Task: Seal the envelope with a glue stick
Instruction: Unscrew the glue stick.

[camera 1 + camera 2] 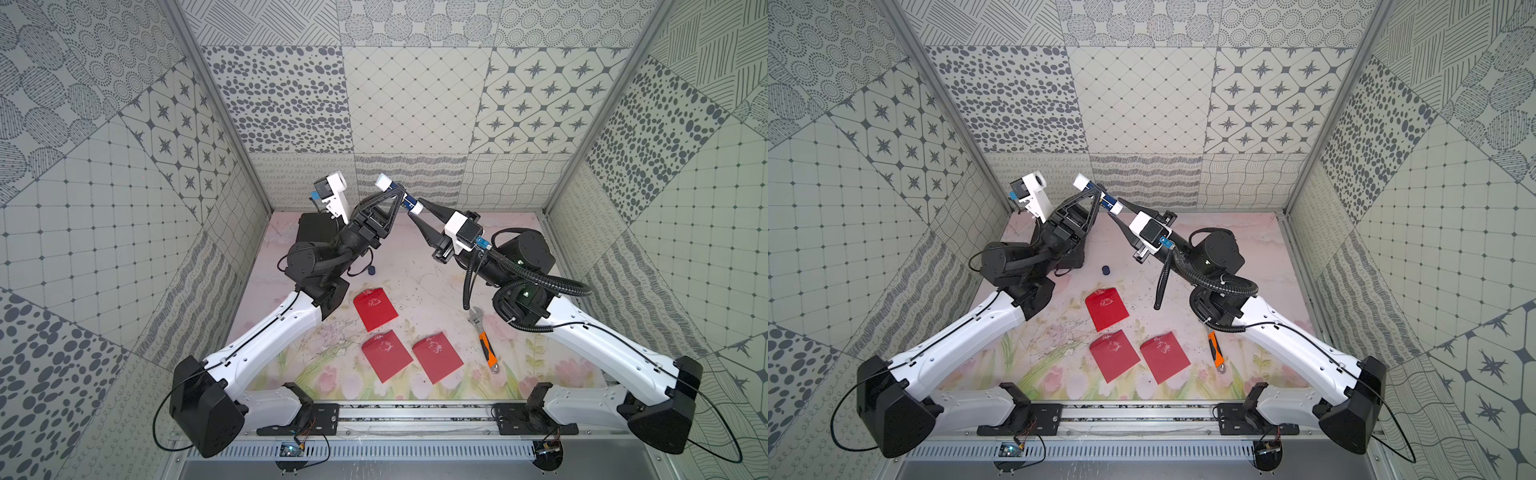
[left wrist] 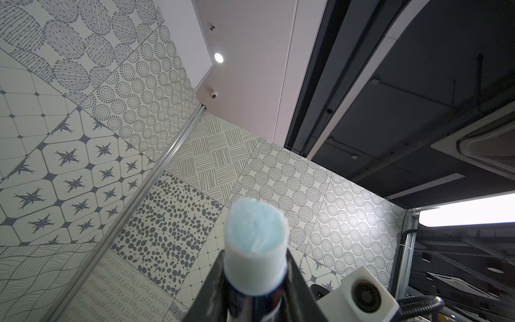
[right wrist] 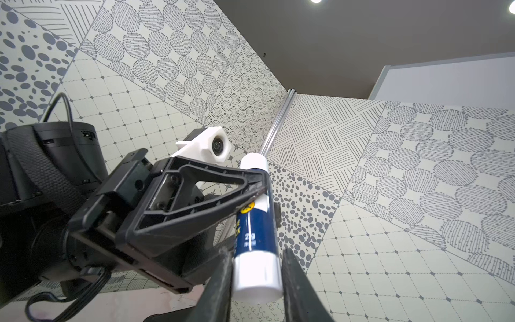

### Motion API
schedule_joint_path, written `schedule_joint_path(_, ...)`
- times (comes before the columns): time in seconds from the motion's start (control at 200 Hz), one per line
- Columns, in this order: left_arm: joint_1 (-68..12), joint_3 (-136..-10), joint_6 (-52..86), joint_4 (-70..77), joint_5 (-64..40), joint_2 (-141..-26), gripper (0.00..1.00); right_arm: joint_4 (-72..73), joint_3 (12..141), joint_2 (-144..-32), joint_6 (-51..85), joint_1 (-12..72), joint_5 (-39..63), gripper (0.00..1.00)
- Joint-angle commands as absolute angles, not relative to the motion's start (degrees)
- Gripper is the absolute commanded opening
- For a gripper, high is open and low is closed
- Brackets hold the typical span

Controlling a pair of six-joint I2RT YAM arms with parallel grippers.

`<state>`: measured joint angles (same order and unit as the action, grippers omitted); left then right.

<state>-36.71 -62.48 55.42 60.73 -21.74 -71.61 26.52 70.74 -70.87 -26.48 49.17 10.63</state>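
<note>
Both arms are raised over the far end of the table (image 1: 407, 282). The stick (image 3: 255, 231) hangs tilted in the air between them, well above the 3 red envelopes (image 1: 375, 309). L claw (image 1: 397, 193) is clamped on the upper barrel just under the white neck. In the L wrist view pale blue glue (image 2: 255, 231) stands out of the neck, so the stick is uncapped. The small dark cap (image 1: 371, 270) lies on the table beyond the envelopes. R claw (image 3: 256, 274) is closed on the white base knob, 1 finger (image 3: 220, 278) each side, touching it. I read this as the twist step, or maybe a hand-over to R; can't say which. If twist: L must hold the barrel firm w/o sliding, and R turns about the stick's own axis only. Any side pull and the barrel levers out of L's tips. Glue looks far enough out already imo, so only a small turn. Too much & the soft column may snap or smear on contact. If hand-over: R's hold is on the very end, short purchase, so I'd want R firm before L lets go, then open L slowly. Wrench (image 1: 484, 338) lies by the R arm, not needed. Can't tell from the top views whether any flap is glued.
</note>
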Motion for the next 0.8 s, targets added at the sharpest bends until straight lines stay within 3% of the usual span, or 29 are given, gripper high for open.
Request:
schedule_joint_path(0.0, -36.2, -63.2, 55.9, 65.6, -22.3, -71.4, 0.0, 26.8, 72.3, -70.9, -26.6, 49.5, 9.7, 0.26)
schedule_joint_path(0.23, -36.2, -63.4, 55.5, 69.7, -24.6, -72.2, 0.0, 26.3, 72.3, -69.3, -16.4, 49.5, 11.1, 0.16)
schedule_joint_path(0.495, -36.2, -69.6, 57.6, 81.1, -36.0, -76.3, 0.0, 29.7, 70.2, -64.1, 20.1, 49.5, 22.8, 0.13)
schedule_joint_path(0.796, -36.7, -76.9, 57.3, 81.1, -45.3, -78.2, 0.0, 36.3, 71.0, -64.3, 53.8, 49.5, 33.5, 0.08)
